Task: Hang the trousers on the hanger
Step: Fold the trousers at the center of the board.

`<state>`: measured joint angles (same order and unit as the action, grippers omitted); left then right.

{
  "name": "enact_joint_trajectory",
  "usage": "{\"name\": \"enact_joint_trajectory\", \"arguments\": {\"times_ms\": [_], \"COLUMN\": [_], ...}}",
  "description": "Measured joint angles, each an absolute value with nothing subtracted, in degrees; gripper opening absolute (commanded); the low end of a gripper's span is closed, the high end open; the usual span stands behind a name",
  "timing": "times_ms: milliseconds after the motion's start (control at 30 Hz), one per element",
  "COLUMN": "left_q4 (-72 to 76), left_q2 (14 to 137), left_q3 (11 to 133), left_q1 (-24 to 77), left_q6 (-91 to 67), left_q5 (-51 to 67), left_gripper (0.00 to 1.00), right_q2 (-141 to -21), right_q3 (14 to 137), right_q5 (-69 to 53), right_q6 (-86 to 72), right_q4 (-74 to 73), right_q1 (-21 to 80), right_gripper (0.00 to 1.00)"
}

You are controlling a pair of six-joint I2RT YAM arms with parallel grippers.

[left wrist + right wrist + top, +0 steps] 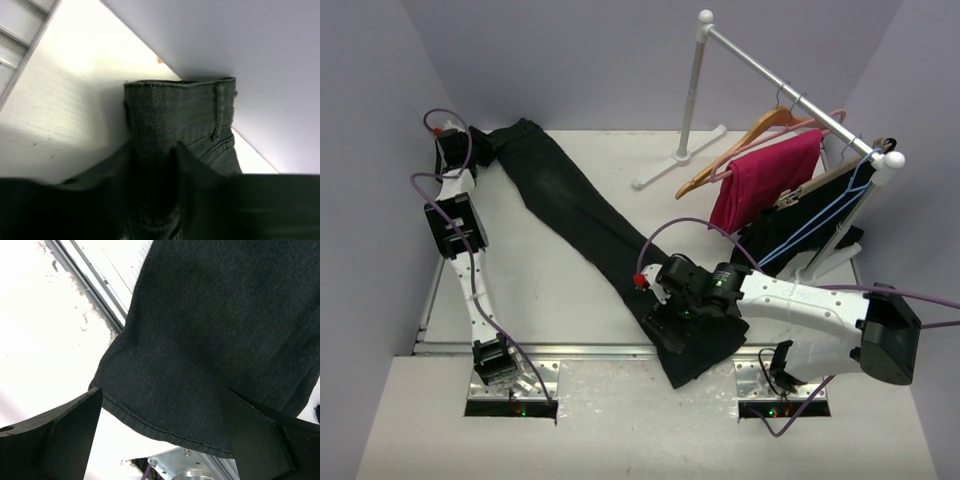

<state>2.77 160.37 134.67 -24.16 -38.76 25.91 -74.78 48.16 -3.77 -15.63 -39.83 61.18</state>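
The black trousers [570, 205] lie flat, running diagonally from the table's far left corner down to the near edge. My left gripper [485, 150] is at the waistband, by the left wall. In the left wrist view, the left gripper [152, 150] is shut on a raised fold of the trousers [175, 110] just below the waistband. My right gripper [665, 315] hovers over the leg hem. In the right wrist view, the right gripper [160, 390] stands open, its fingers on either side of the trousers [210, 315]. The wooden hanger [750, 135] hangs on the rail, far right.
A white clothes rack [790, 90] stands at the back right. It carries a magenta garment [765, 180], another black garment [790, 225] and a blue wire hanger [830, 215]. A metal rail [570, 348] marks the table's near edge, and the hem overhangs it.
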Motion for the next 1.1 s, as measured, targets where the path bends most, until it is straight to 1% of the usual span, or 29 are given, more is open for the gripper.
{"name": "enact_joint_trajectory", "arguments": {"times_ms": [67, 200, 267, 433, 533, 633, 800, 867, 1000, 1100], "left_q4": [5.52, 9.36, 11.05, 12.10, 9.98, 8.37, 11.12, 13.15, 17.64, 20.72], "left_q2": [161.72, 162.54, 161.63, 153.43, 144.00, 130.54, 109.49, 103.00, 93.98, 87.68], "left_q3": [134.67, 134.06, 131.87, 120.06, 111.80, 103.73, 94.84, 92.73, 88.93, 82.89], "left_q1": [-24.40, -24.75, -24.79, -24.56, -23.98, -23.12, -21.79, -21.71, -21.82, -21.82], "left_q6": [-39.46, -40.07, -40.07, -38.36, -35.59, -32.50, -28.69, -26.63, -24.06, -23.81], "left_q5": [27.68, 30.44, 31.19, 31.36, 29.07, 23.07, 14.55, 14.29, 16.09, 18.79], "left_gripper": [0.00, 0.00, 0.00, 0.00, 0.00, 0.00, 0.00, 0.00, 0.00, 0.00], "right_q2": [-75.36, -76.05, -76.07, -78.75, -82.51, -86.57, -91.79, -94.84, -104.52, -109.68], "right_q3": [48.16, 48.16, 48.16, 48.17, 48.50, 49.41, 51.76, 54.16, 61.90, 68.04], "right_q5": [-3.75, -4.20, -4.64, -5.23, -5.07, -4.37, -4.21, -3.95, -3.44, -3.66], "right_q6": [-15.58, -15.59, -15.59, -16.18, -17.22, -18.28, -19.67, -20.16, -20.63, -20.81], "right_q4": [-39.83, -39.44, -39.01, -37.07, -35.88, -35.25, -34.16, -34.13, -32.89, -35.47], "right_q1": [60.41, 58.14, 57.12, 53.50, 50.78, 49.19, 48.89, 48.86, 48.86, 48.86], "right_gripper": [0.99, 0.99, 0.99, 0.99, 0.99, 0.99, 0.99, 0.99, 0.99, 0.99]}}
